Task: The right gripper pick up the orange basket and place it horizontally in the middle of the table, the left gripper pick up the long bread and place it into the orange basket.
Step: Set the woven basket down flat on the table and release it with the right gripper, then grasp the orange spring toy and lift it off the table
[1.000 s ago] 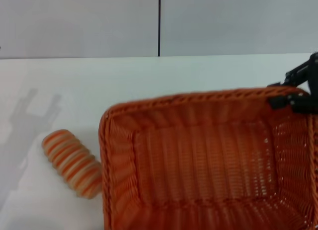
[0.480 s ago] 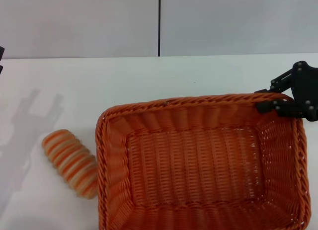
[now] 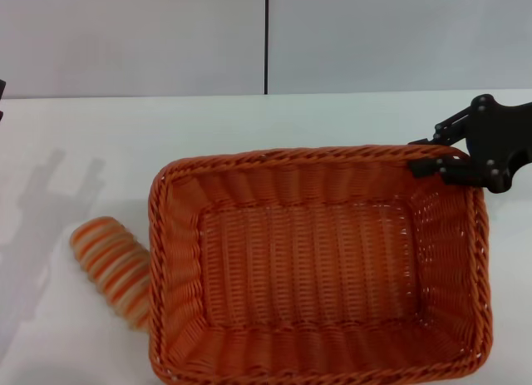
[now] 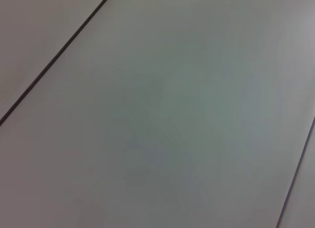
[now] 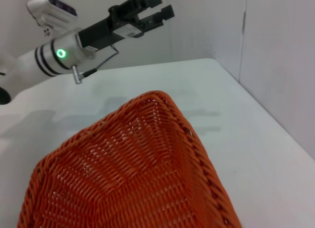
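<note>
The orange basket (image 3: 307, 260) hangs lengthwise just above the white table (image 3: 249, 123), its open side up. My right gripper (image 3: 434, 164) is shut on the braided rim at the basket's far right corner. The long bread (image 3: 112, 264), striped cream and orange, lies on the table at the basket's left end, its near end hidden behind the basket's wall. In the right wrist view the basket (image 5: 133, 174) fills the foreground, and my left gripper (image 5: 156, 6) hangs raised above the table's far side, open and holding nothing. The left wrist view shows neither object.
A grey panelled wall with a dark vertical seam (image 3: 267, 40) stands behind the table. The left wrist view shows only grey panels with dark seams (image 4: 54, 58). Bare tabletop stretches behind the basket and to the left of the bread.
My right gripper has moved left with the basket, whose left wall now covers the bread's near end. The bread has stayed put.
</note>
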You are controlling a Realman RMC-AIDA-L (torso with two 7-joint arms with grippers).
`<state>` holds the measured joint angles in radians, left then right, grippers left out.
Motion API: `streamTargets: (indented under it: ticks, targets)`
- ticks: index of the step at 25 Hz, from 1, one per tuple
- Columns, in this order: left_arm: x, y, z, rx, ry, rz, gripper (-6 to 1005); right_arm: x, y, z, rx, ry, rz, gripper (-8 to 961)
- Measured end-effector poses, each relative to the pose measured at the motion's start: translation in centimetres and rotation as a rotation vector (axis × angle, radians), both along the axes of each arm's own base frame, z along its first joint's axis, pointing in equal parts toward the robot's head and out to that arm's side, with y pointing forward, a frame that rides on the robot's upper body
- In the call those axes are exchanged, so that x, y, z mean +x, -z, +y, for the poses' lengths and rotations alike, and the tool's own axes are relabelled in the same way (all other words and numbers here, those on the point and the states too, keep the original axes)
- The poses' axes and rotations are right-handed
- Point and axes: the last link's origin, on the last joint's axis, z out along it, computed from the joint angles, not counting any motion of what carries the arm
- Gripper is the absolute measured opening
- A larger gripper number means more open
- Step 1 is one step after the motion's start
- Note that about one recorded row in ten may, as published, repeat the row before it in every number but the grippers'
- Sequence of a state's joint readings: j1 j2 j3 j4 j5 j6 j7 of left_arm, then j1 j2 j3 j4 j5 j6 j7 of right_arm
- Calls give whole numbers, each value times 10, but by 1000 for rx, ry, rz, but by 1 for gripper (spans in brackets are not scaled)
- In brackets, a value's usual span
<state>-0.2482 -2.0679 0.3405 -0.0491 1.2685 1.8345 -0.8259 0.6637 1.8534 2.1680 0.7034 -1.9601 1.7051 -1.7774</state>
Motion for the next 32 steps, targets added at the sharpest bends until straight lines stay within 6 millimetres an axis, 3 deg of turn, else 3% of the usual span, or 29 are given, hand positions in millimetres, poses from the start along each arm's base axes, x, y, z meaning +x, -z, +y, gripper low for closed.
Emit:
streamTargets:
  ticks: [18, 26, 30, 31, 32]
  targets:
    - [0, 1, 6, -12, -10, 5, 795, -13, 10, 19, 86, 22, 5, 220]
    - [-1, 0, 7, -8, -9, 14, 795, -3, -8, 21, 223, 80, 124, 551]
    - [-8, -4, 6, 27, -63, 9, 796, 18, -30, 8, 416, 147, 331, 551]
    - [-10, -5, 6, 41, -85, 4, 796, 35, -41, -5, 541, 190, 436, 551]
    - [-10, -5, 6, 41, -85, 4, 796, 35, -41, -5, 541, 190, 436, 551]
